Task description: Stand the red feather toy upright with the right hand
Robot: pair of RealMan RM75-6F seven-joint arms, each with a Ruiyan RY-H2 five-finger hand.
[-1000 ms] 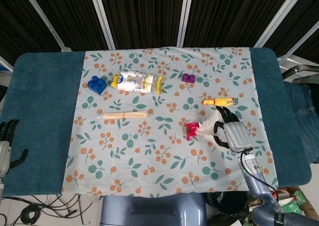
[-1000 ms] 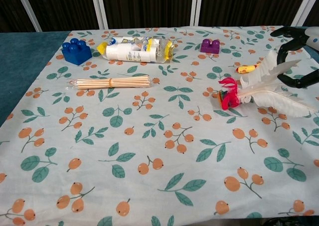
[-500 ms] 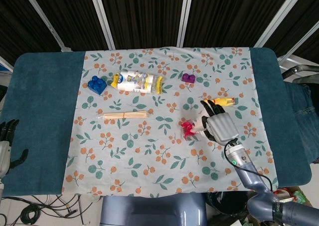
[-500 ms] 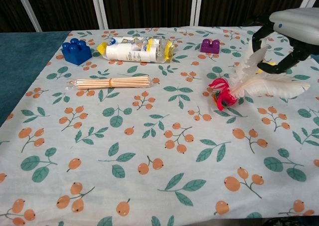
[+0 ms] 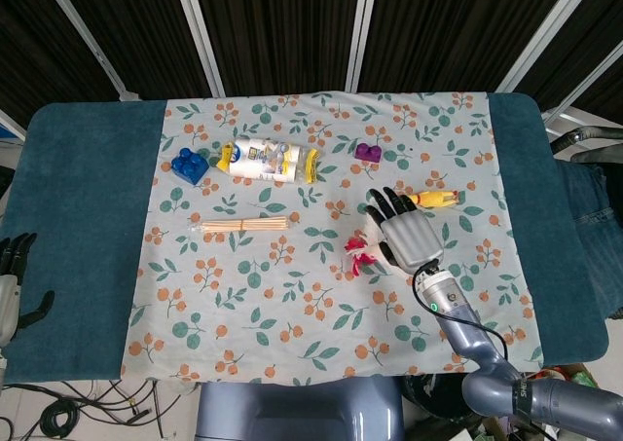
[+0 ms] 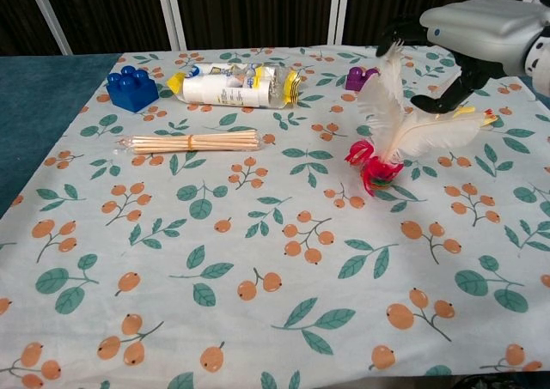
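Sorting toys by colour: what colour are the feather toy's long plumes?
White, above a red base; the feather toy shows best in the chest view.

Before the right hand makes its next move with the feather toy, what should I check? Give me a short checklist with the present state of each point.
1. Right hand on the white feathers: ok, its fingers are around them.
2. Feather toy upright: not ok, tilted.
3. Red base on the cloth: ok.
4. Yellow toy close behind: cannot tell if touching.
5. Purple block apart: ok.
6. Left hand away at the table edge: ok.
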